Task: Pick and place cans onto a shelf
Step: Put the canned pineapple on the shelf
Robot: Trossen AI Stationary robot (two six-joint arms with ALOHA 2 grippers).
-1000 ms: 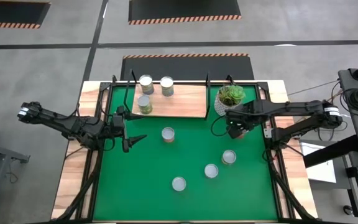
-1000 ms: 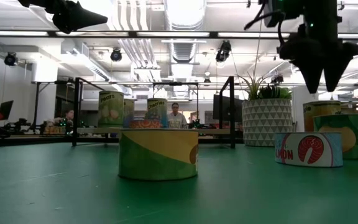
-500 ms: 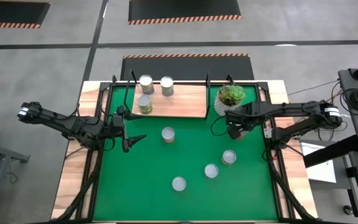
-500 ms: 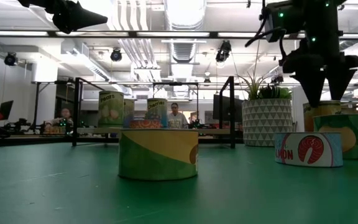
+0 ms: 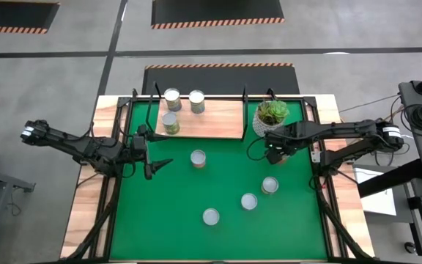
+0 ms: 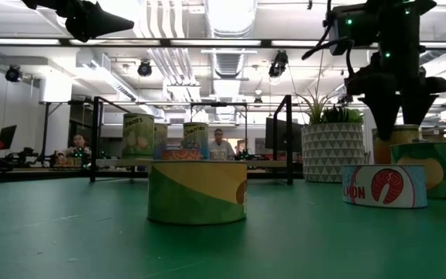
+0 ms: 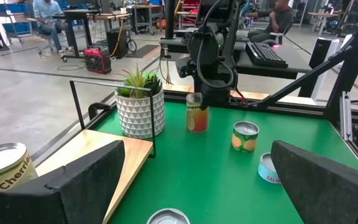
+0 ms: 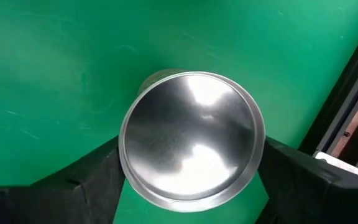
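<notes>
My right gripper (image 8: 191,180) points down over an orange-labelled can (image 7: 196,119) on the green mat (image 5: 218,187), near the plant pot; its fingers flank the can's silver top (image 8: 191,134). In the high view the gripper (image 5: 273,155) hides this can. Three cans (image 5: 172,97) stand on the light-wood shelf (image 5: 215,121) at the far side. Several more cans (image 5: 198,158) stand on the mat. My left gripper (image 5: 163,164) hangs open above the mat's left part, holding nothing. My right gripper has the can's upper side wall (image 8: 124,155) between its two fingers (image 8: 92,174), one on each side, with no gap showing. The fingers come from above and point down. The can stands upright with its bottom on the mat (image 6: 399,155).
A white pot with a green plant (image 5: 271,117) stands just beyond the right gripper, beside the shelf's right end. A flat salmon tin (image 6: 384,186) and a green-yellow can (image 6: 440,169) stand close by. Black frame rails (image 5: 319,158) edge the mat.
My right gripper has come down over the orange-labelled can, still pointing down. Its fingers spread a little on the way and have not yet closed on the can's sides. The can has stayed on the mat.
</notes>
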